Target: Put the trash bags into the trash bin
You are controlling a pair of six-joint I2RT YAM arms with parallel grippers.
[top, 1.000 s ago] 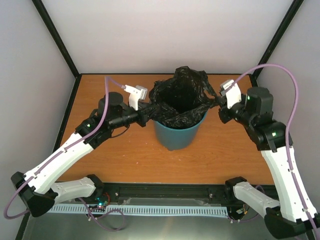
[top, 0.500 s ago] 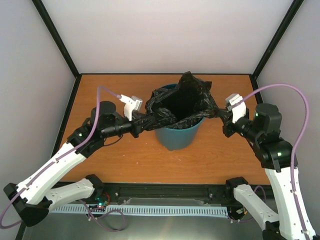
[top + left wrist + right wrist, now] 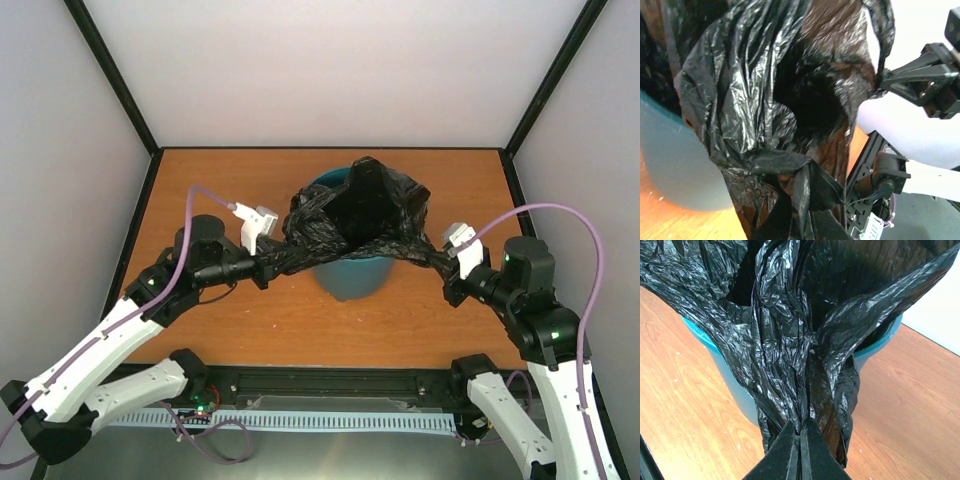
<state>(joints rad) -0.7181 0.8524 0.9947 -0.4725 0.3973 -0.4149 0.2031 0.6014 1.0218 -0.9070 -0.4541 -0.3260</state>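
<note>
The teal trash bin [image 3: 350, 278] stands upright mid-table. A black trash bag [image 3: 355, 215] sits in its mouth, spread open and stretched sideways over the rim. My left gripper [image 3: 268, 268] is shut on the bag's left edge, left of the bin. My right gripper [image 3: 440, 268] is shut on the bag's right edge, right of the bin and a little lower than the rim. In the right wrist view the fingertips [image 3: 801, 440] pinch gathered film in front of the bin [image 3: 735, 385]. In the left wrist view the bag [image 3: 790, 100] fills the frame, bin wall [image 3: 675, 160] at left.
The wooden table [image 3: 240, 320] is ringed by black frame posts and white walls. A black rail [image 3: 330, 385] runs along the near edge between the arm bases. In the left wrist view the right arm [image 3: 925, 80] shows beyond the bag.
Both grippers have pulled toward the near edge, still holding the bag's edges. The bag's mouth is stretched wider and lower over the bin's front rim.
</note>
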